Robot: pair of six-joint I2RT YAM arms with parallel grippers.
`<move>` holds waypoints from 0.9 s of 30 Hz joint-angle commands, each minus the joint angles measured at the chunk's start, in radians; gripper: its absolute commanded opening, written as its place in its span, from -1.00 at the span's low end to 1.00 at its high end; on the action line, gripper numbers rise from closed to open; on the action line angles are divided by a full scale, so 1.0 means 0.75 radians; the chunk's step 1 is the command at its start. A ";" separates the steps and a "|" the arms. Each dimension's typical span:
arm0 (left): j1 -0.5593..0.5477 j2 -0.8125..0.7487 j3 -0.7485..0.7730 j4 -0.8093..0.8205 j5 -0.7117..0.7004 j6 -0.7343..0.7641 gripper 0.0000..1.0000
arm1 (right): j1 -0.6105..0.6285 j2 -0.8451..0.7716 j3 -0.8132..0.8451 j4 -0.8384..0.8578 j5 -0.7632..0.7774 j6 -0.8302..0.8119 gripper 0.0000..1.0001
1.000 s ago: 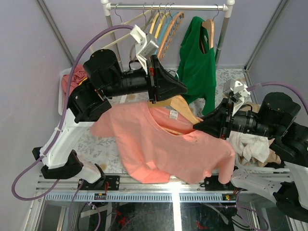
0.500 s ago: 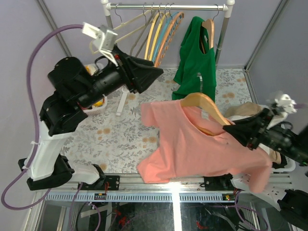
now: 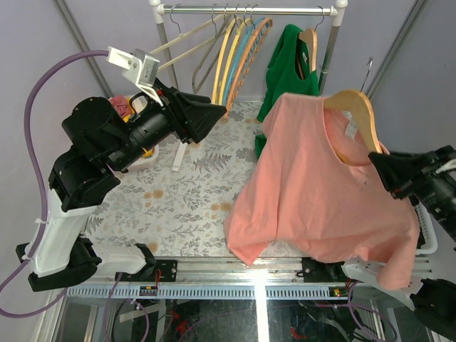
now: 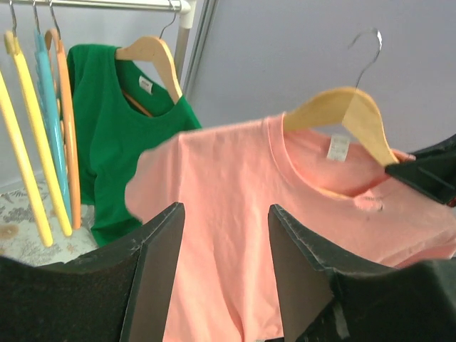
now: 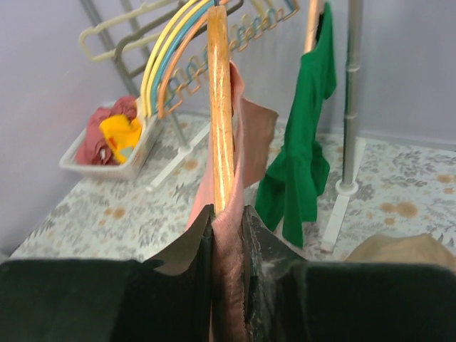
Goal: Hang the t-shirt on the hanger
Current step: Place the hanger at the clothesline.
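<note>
The right tool (image 5: pixel 228 214) is clenched on one arm of the hanger (image 3: pixel 353 103), with pink cloth pinched in too. The shirt (image 3: pixel 320 185) hangs from the hanger in the air, over the right side of the tabletop (image 3: pixel 178 192). It looks like it is on. The left tool (image 4: pixel 222 210) is released, holds nothing, and sits well apart on the left.

To do this well, hold tight and keep the hanger flat, so the shirt does not slip off the free end. Keep the hook (image 3: pixel 368 71) pointing up.

The rail (image 3: pixel 246 10) has a gap between the thin hangers (image 3: pixel 235 50) and the green shirt (image 3: pixel 288 71). That looks like the best room. The post (image 3: pixel 329 43) is close on the right. The shirt's bottom hangs low, near the tabletop's front edge, so lift before moving sideways.
</note>
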State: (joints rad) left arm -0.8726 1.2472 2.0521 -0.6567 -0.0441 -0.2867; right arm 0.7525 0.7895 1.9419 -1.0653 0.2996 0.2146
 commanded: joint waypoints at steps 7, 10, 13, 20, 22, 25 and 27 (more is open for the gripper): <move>0.006 -0.083 -0.008 -0.055 -0.072 0.028 0.02 | 0.006 0.164 -0.160 0.882 0.186 0.048 -1.00; 0.006 -0.093 0.000 -0.067 -0.082 0.034 0.02 | 0.007 0.183 -0.201 1.093 0.142 0.071 -1.00; 0.005 -0.104 0.000 -0.075 -0.089 0.035 0.02 | 0.006 0.205 -0.207 1.271 0.106 0.070 -1.00; 0.006 -0.098 -0.002 -0.077 -0.077 0.033 0.02 | 0.007 0.242 -0.220 1.498 0.111 -0.009 -1.00; 0.006 -0.096 -0.005 -0.077 -0.071 0.031 0.02 | 0.005 0.238 -0.232 1.491 0.133 -0.031 -1.00; 0.006 -0.095 -0.020 -0.072 -0.069 0.028 0.02 | 0.007 0.173 -0.335 1.496 0.170 -0.048 -1.00; 0.006 -0.093 -0.033 -0.065 -0.065 0.025 0.01 | 0.007 0.108 -0.401 1.469 0.214 -0.049 -1.00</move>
State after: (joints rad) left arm -0.8726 1.1763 2.0335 -0.7132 -0.0937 -0.2783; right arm 0.7525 0.9466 1.6920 -0.1246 0.4038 0.1936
